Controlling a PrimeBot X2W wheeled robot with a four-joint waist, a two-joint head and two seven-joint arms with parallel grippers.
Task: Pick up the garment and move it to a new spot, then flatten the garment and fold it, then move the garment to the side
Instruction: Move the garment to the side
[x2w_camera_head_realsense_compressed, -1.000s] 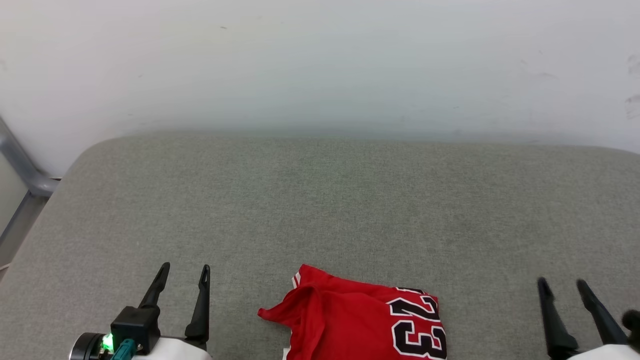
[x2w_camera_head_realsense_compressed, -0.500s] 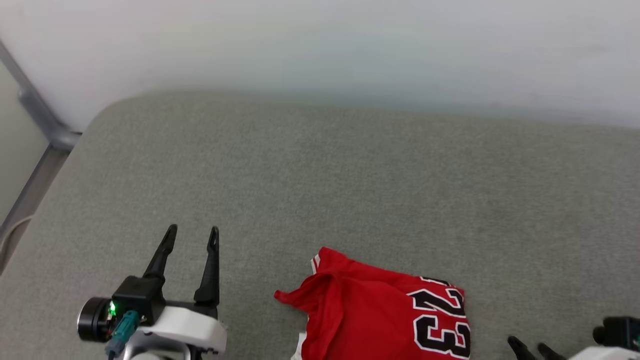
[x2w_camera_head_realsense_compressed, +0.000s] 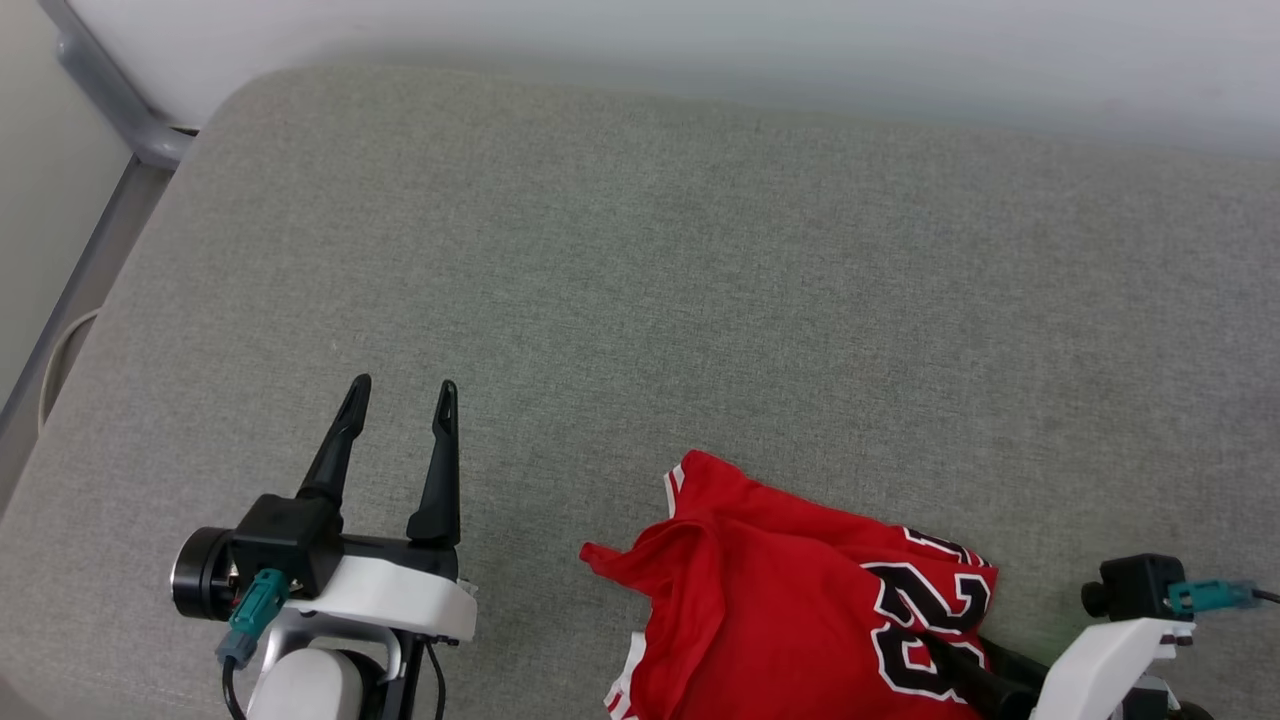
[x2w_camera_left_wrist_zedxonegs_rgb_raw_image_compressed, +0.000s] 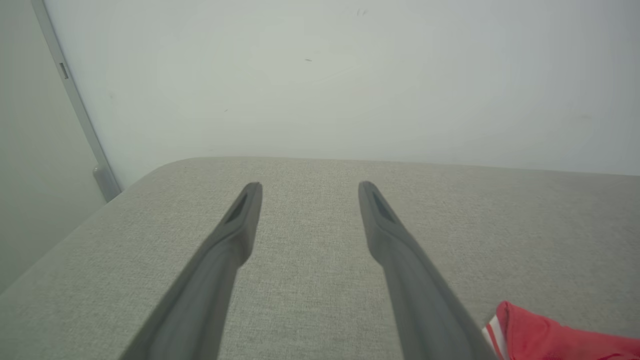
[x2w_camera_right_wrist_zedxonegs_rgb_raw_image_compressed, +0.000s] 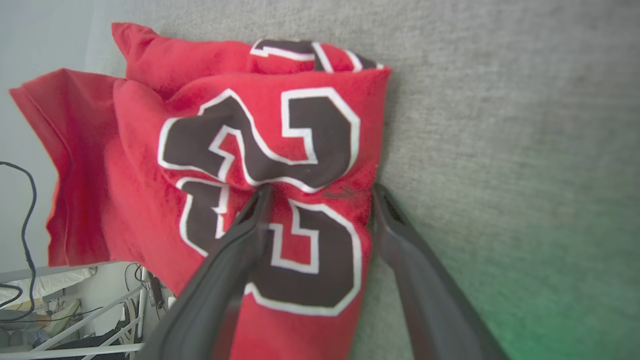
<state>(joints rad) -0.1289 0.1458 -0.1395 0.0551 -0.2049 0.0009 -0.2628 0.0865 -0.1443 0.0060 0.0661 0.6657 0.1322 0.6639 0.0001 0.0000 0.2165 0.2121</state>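
Garment (x2w_camera_head_realsense_compressed: 780, 600) bunched on cushion (x2w_camera_head_realsense_compressed: 700, 250) | left claw (x2w_camera_head_realsense_compressed: 403, 383) wide, empty; right claw (x2w_camera_right_wrist_zedxonegs_rgb_raw_image_compressed: 321, 189) wide, astride it

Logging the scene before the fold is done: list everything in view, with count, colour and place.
jersey: one, red with a black, white-edged 23, crumpled at the cushion's near edge, right of centre.
cushion: one, grey-green fabric, under the jersey.
wall: one, white, behind the cushion.
post: one, grey metal, by the cushion's far left corner.
left end effector: one, dark fingers, open, over bare cushion left of the jersey.
right end effector: one, dark fingers, open, astride the jersey's edge at the number.
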